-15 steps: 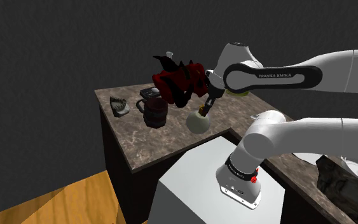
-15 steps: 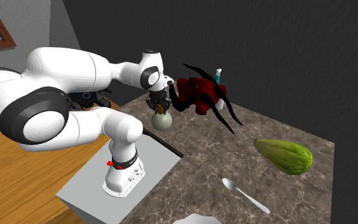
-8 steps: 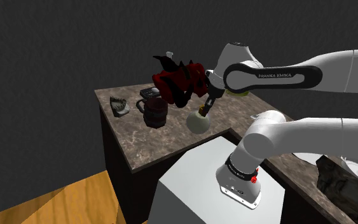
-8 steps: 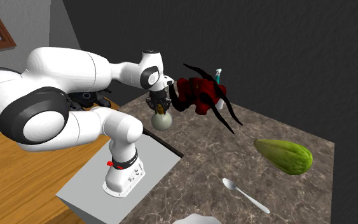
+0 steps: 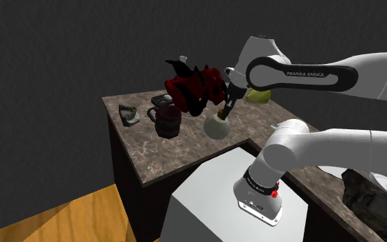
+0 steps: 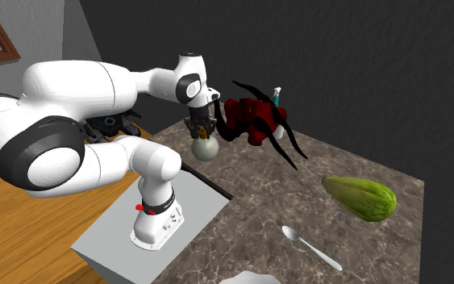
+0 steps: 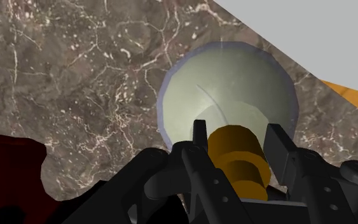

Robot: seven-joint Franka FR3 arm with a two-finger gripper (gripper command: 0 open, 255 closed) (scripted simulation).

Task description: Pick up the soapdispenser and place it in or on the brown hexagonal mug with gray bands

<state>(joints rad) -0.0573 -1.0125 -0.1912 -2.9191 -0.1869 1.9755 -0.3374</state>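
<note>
While the gripper (image 7: 238,135) is clamped on the amber pump neck (image 7: 234,159) of the soap dispenser (image 7: 228,89), its pale round body hangs straight beyond the fingertips, apparently just clear of the marbled countertop (image 7: 75,76). The pick looks done and the carry is in hand. With the brown banded mug (image 5: 166,121) well off to one side of the jaws and a red-and-black object (image 5: 192,88) close beside them, the next move calls for lifting above the rim, then travelling until the mug's mouth lies beneath the globe.

Probably a home kitchen: marbled counter (image 5: 185,148), spoon (image 6: 310,246), mug (image 5: 168,122).
</note>
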